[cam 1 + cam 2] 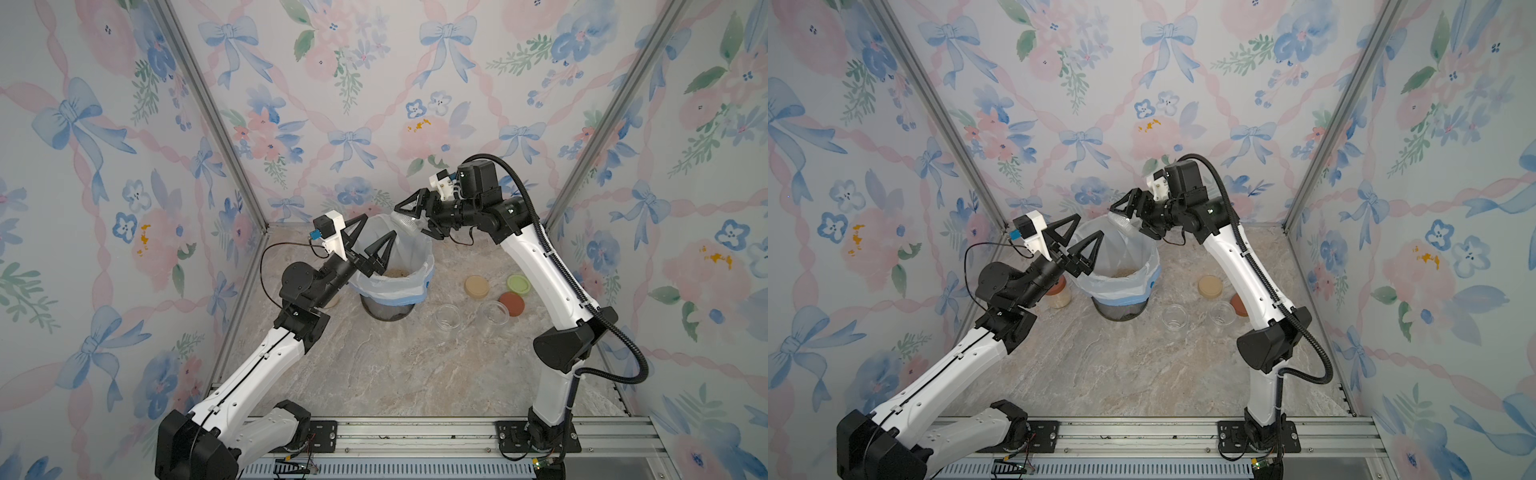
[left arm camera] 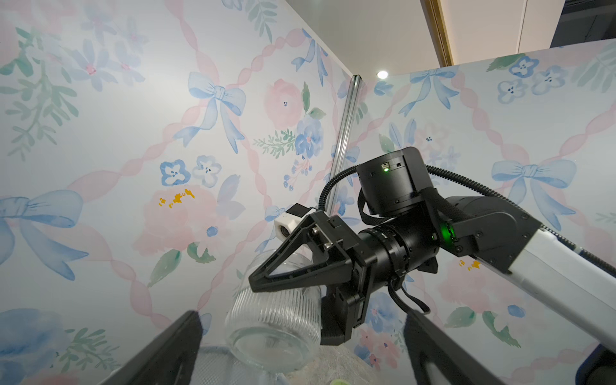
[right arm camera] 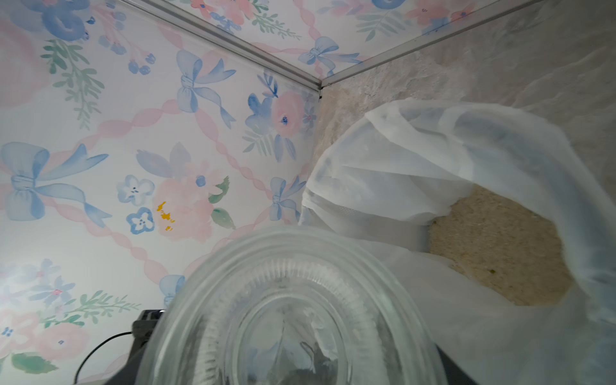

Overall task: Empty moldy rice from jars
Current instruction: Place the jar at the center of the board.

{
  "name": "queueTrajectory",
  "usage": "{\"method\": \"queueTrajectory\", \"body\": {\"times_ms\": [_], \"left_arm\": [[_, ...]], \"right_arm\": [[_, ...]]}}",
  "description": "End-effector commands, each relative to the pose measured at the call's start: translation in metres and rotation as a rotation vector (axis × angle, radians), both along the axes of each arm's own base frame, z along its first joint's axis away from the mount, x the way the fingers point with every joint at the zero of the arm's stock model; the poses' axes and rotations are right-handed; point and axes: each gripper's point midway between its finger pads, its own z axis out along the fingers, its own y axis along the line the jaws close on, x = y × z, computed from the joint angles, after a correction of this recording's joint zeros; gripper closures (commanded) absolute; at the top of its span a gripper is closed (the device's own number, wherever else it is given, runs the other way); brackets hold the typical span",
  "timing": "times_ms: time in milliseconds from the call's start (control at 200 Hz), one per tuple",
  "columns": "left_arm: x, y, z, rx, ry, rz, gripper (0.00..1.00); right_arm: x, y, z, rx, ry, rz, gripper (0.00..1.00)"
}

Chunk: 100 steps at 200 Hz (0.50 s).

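Observation:
My right gripper (image 1: pixel 411 222) is shut on a clear ribbed jar (image 1: pixel 405 222), held tilted above the far rim of the bin (image 1: pixel 415 286). That jar (image 2: pixel 276 323) looks empty, and in the right wrist view the jar (image 3: pixel 290 316) hides the fingers. Moldy rice (image 3: pixel 500 250) lies in the bin's white liner (image 3: pixel 433 160) and shows as a tan patch of rice (image 1: pixel 399 272) in a top view. My left gripper (image 1: pixel 378 227) hangs open and empty over the bin's left rim. Two empty jars (image 1: pixel 449 318) (image 1: pixel 493 312) stand to the right. A rust-lidded jar with rice (image 1: pixel 1059 295) stands behind my left arm.
Three loose lids lie right of the bin: a beige lid (image 1: pixel 478 286), a green lid (image 1: pixel 518 284) and a rust-red lid (image 1: pixel 512 302). Flowered walls close in the stone tabletop (image 1: pixel 395 374) on three sides. A metal rail (image 1: pixel 415 436) runs along the front edge.

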Motion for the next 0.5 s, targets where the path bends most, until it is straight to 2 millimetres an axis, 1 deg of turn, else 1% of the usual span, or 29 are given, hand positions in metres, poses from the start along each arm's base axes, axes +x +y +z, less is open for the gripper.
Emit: {"method": "queueTrajectory", "body": {"times_ms": [0, 160, 190, 210, 230, 345, 495], "left_arm": [[-0.003, -0.001, -0.019, 0.083, 0.041, -0.004, 0.02], [-0.010, 0.001, -0.030, 0.139, 0.065, -0.002, 0.02], [-0.012, 0.001, -0.030, 0.145, 0.066, -0.002, 0.02], [-0.013, 0.002, -0.031, 0.149, 0.068, -0.001, 0.02], [-0.014, 0.002, -0.031, 0.152, 0.067, 0.000, 0.02], [-0.017, 0.002, -0.036, 0.180, 0.078, -0.006, 0.02], [-0.019, 0.002, -0.041, 0.203, 0.095, -0.007, 0.02]], "right_arm": [[-0.016, -0.032, 0.015, -0.115, -0.125, -0.025, 1.00], [-0.026, -0.063, 0.001, -0.240, -0.181, -0.074, 1.00], [-0.028, -0.070, -0.002, -0.259, -0.185, -0.089, 1.00], [-0.027, -0.073, -0.008, -0.274, -0.179, -0.098, 1.00], [-0.032, -0.080, -0.004, -0.275, -0.196, -0.111, 1.00], [-0.037, -0.108, -0.013, -0.329, -0.224, -0.181, 1.00], [-0.035, -0.145, -0.033, -0.449, -0.243, -0.268, 1.00]]}}
